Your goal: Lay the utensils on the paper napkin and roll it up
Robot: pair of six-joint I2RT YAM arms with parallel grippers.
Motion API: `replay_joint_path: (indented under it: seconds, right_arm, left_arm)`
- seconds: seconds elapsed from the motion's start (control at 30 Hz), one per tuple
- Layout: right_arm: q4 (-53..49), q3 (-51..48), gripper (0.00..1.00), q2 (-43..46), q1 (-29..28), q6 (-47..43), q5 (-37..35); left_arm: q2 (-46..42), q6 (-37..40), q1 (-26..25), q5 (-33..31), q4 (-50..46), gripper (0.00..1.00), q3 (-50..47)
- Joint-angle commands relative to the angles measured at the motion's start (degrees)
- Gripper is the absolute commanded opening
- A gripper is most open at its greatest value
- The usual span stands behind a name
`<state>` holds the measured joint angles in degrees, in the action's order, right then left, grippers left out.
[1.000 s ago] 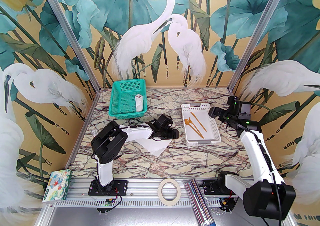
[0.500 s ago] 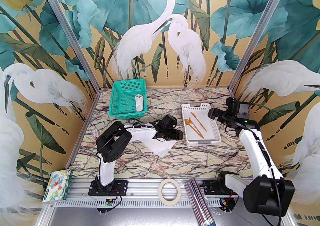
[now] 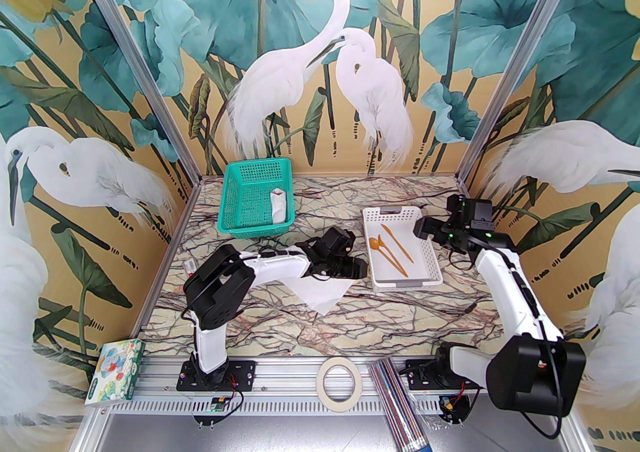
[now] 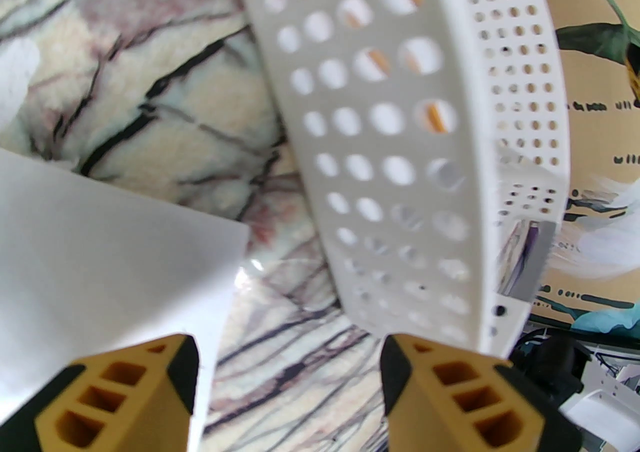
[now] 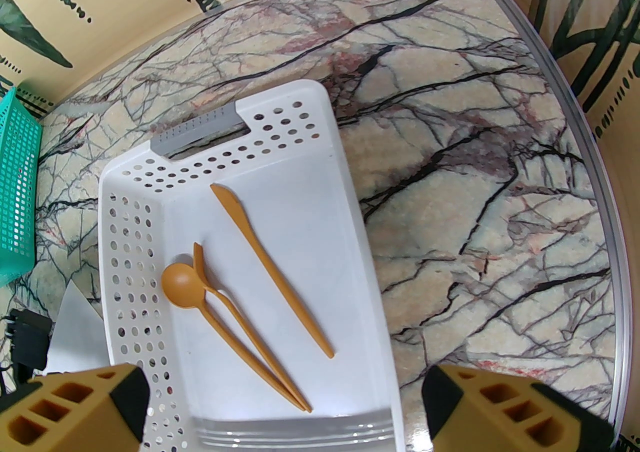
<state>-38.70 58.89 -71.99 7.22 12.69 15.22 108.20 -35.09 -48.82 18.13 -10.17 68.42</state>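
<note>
Hovering over the near end of the white tray [image 5: 350, 199], the right tool [image 5: 287, 390] has its jaws spread wide, with nothing between them. Inside the tray lie the knife [image 5: 270, 270] and, just left of it, the spoon [image 5: 182, 286] and fork [image 5: 198, 260], those two touching. The napkin [image 3: 317, 295] lies flat on the counter [image 3: 400, 320] just left of the tray. The left tool [image 4: 289, 365] sits low between napkin and tray, jaws apart and empty, one finger over the paper's edge. Trouble I'd watch for: a pinch on the nested spoon and fork could lift both or flick one away. That thin napkin could also drag or crumple under the left tool, or the tool could nudge the tray wall.
</note>
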Motion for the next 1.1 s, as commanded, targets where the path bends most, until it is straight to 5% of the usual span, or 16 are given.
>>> replay_joint_path:
  seconds: [0.0,0.67,1.07]
  right_arm:
    - [-3.3,3.2,0.95,-2.4,-1.9,-2.3,-0.1]
    - [-9.5,7.5,0.83,-18.6,-10.4,-7.1,-3.3]
    - [-10.0,10.3,0.60,-29.4,-12.1,-7.6,-3.3]
  left_arm:
    - [-4.5,2.0,0.0,-2.9,-1.5,0.66,0.1]
    - [-35.3,12.8,4.7,-26.2,5.1,0.84,-17.4]
    - [-49.2,15.9,6.7,-34.6,8.2,0.95,-25.7]
